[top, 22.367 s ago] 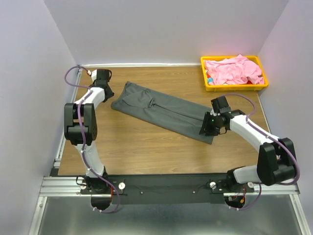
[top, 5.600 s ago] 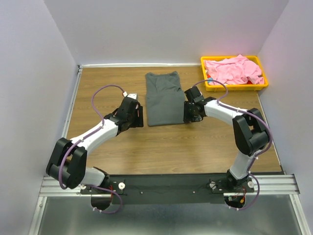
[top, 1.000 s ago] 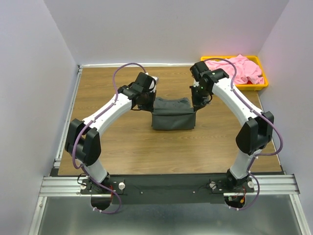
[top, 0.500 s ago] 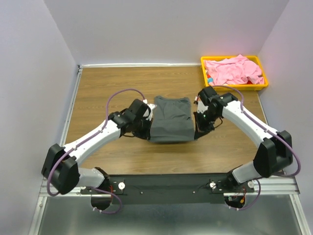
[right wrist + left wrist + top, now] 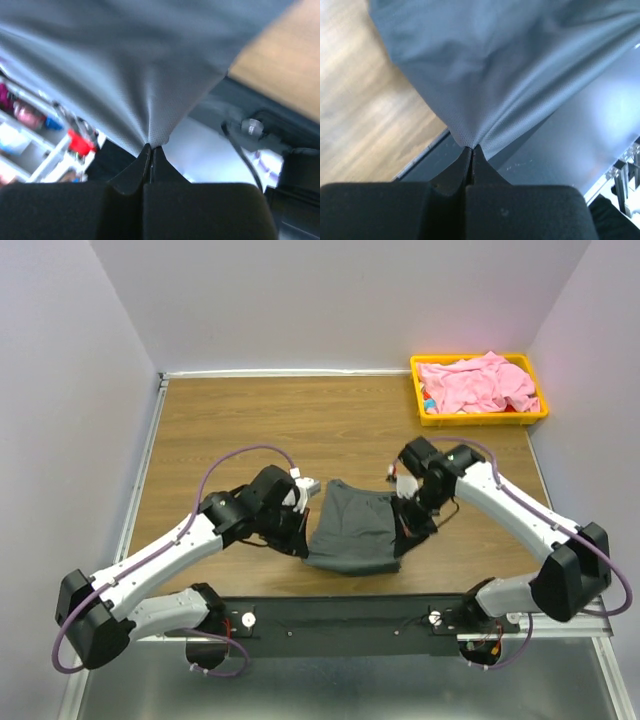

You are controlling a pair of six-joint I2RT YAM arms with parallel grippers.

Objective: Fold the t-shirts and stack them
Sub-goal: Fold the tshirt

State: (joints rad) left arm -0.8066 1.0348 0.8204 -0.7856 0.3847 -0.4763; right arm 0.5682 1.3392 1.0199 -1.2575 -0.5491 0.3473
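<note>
The dark grey t-shirt (image 5: 355,525) is folded into a narrow panel and hangs between both grippers near the table's front edge. My left gripper (image 5: 302,545) is shut on its near left corner. In the left wrist view the grey cloth (image 5: 490,75) fans out from the pinched fingertips of that gripper (image 5: 470,148). My right gripper (image 5: 403,540) is shut on the near right corner; the cloth (image 5: 125,70) spreads from the tips of that gripper (image 5: 151,146). The pink t-shirt (image 5: 478,382) lies crumpled in the yellow tray (image 5: 428,412) at the back right.
The wooden table (image 5: 240,430) stretches behind the shirt. The black rail (image 5: 340,625) with the arm bases runs just in front of the held edge. Lilac walls close in the left, back and right sides.
Both grippers have pulled the grey shirt's held edge from the middle of the table toward the front rail, dragging the folded shirt nearer to the bases.
</note>
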